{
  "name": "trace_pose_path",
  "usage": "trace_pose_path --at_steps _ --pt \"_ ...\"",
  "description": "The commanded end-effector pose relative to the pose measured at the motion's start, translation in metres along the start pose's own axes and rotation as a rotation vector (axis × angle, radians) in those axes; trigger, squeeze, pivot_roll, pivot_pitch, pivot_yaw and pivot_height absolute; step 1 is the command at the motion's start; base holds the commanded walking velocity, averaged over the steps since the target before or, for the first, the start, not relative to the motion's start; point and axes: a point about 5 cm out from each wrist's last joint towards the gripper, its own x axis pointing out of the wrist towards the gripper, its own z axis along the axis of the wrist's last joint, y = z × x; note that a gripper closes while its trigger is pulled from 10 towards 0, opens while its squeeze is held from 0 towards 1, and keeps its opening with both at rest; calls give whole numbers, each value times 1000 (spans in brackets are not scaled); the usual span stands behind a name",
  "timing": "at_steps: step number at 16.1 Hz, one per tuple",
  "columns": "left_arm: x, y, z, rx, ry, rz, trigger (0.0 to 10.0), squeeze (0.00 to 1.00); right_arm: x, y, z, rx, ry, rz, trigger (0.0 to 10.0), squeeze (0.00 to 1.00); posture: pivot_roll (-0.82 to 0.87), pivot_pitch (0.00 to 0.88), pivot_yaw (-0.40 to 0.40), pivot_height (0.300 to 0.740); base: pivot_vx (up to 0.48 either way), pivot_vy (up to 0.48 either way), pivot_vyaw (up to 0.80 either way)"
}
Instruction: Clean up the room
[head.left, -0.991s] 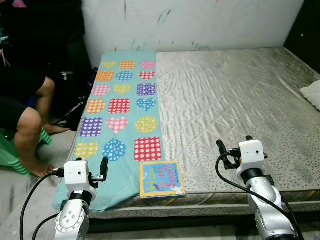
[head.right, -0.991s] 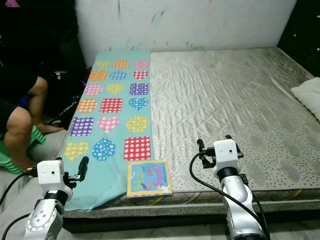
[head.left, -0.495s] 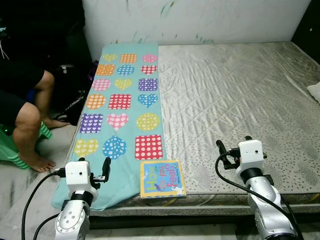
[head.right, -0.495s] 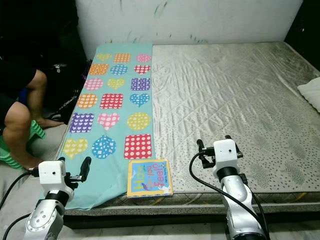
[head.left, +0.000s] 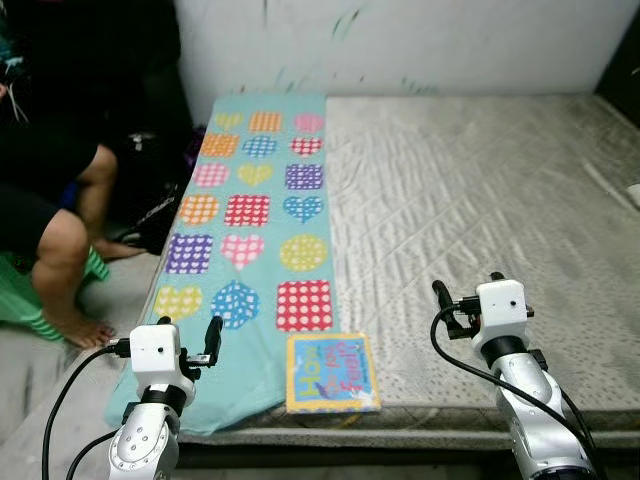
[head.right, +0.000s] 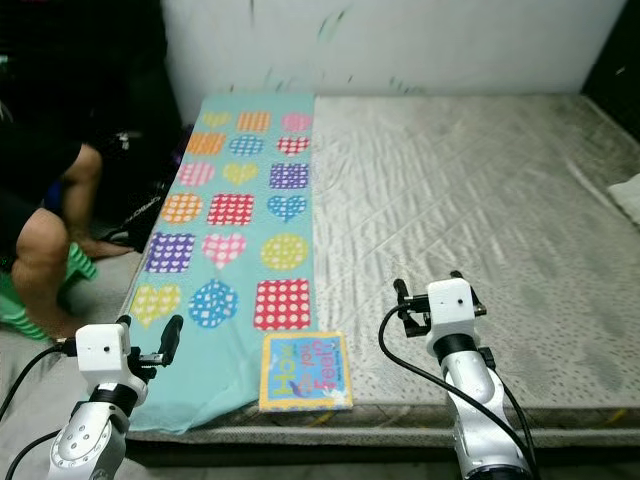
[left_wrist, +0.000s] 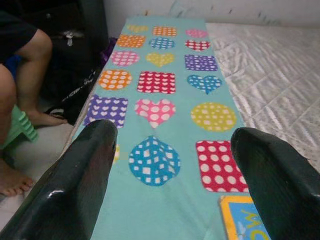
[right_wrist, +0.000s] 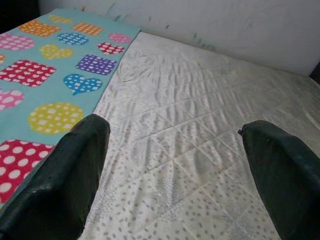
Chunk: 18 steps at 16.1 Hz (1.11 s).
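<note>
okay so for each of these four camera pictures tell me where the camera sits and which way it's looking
Left eye view: on the head, looking forward and down at the mattress, blanket and book; both arms show, a person sits at left.
Right eye view: same head, same scene, slightly shifted.
Left wrist view: on the left wrist, looking along the open left gripper over the blanket.
Right wrist view: on the right wrist, looking along the open right gripper over the mattress.
Both wrist views share the blanket.
</note>
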Motion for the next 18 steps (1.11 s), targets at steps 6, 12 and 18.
trace_pose_path --at_steps 6,12,18 --pt "0 1 3 16 -10 -10 10000 0 1 -1 0 -8 1 4 10000 0 -150 44 33 740 232 0 0" --pt "0 5 -1 1 15 33 10000 0 1 -1 0 -11 3 6 10000 0 -146 45 29 740 41 0 0" --pt "1 0 -1 1 28 0 10000 0 0 -1 -1 -9 4 9 10000 0 -144 50 28 740 0 0 0"
